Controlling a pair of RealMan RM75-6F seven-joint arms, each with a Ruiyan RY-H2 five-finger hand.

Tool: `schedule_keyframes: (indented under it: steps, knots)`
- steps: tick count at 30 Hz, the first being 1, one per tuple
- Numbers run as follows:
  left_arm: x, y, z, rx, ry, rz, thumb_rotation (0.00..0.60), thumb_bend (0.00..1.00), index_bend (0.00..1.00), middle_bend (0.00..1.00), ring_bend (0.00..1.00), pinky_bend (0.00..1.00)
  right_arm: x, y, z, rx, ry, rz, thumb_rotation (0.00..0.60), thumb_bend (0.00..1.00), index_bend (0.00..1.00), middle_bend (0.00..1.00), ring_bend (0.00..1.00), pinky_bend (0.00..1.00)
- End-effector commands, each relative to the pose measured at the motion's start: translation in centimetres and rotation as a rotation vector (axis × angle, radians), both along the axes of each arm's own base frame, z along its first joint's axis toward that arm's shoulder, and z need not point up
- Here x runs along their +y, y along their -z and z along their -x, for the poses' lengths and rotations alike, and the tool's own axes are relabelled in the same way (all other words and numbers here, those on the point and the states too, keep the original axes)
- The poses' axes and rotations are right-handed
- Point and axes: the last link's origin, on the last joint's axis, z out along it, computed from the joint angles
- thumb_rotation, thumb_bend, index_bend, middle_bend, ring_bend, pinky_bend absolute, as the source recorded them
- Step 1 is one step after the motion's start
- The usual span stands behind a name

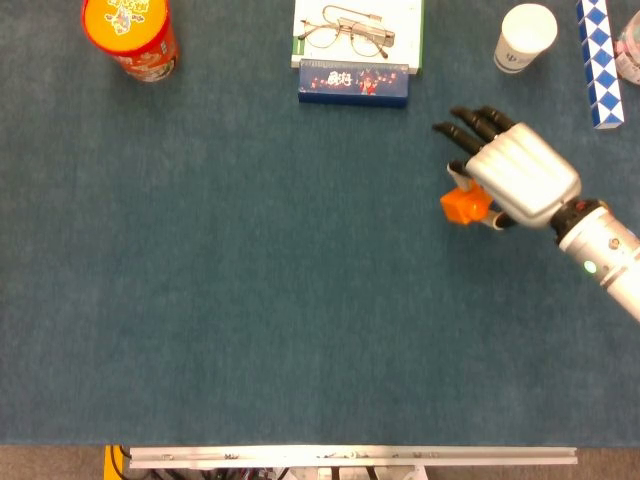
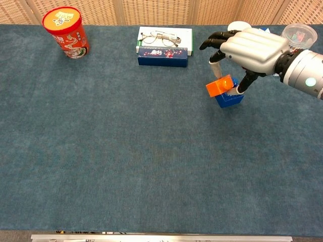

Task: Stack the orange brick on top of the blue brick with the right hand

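Observation:
My right hand hovers above the table, pinching the orange brick between thumb and a finger, the other fingers stretched forward. In the chest view the orange brick hangs tilted just above and left of the blue brick, which stands on the blue cloth. In the head view the hand hides the blue brick. The left hand shows in neither view.
At the back stand a red snack can, a blue box with glasses on a book behind it, a white paper cup, a blue-white twist puzzle and a clear tub.

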Motion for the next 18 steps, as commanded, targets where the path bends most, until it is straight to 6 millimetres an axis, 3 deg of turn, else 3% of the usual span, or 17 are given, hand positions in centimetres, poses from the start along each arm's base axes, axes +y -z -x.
schedule_keyframes:
  steps: [1, 10, 18]
  knots:
    - [0.0, 0.0, 0.0, 0.000, 0.000, 0.002, 0.600, 0.00, 0.46, 0.46, 0.38, 0.52, -0.7, -0.5, -0.7, -0.004, 0.047, 0.015, 0.600, 0.16, 0.60, 0.14, 0.02, 0.14]
    - [-0.1, 0.3, -0.2, 0.001, 0.012, 0.016, 0.600, 0.00, 0.46, 0.47, 0.38, 0.52, -3.1, -1.6, -1.1, -0.026, 0.239, -0.014, 0.600, 0.18, 0.60, 0.14, 0.02, 0.14]
    - [-0.1, 0.3, -0.2, 0.004, 0.011, 0.016, 0.600, 0.00, 0.46, 0.47, 0.38, 0.52, -5.4, -2.4, -0.8, 0.010, 0.303, -0.008, 0.600, 0.19, 0.60, 0.14, 0.02, 0.14]
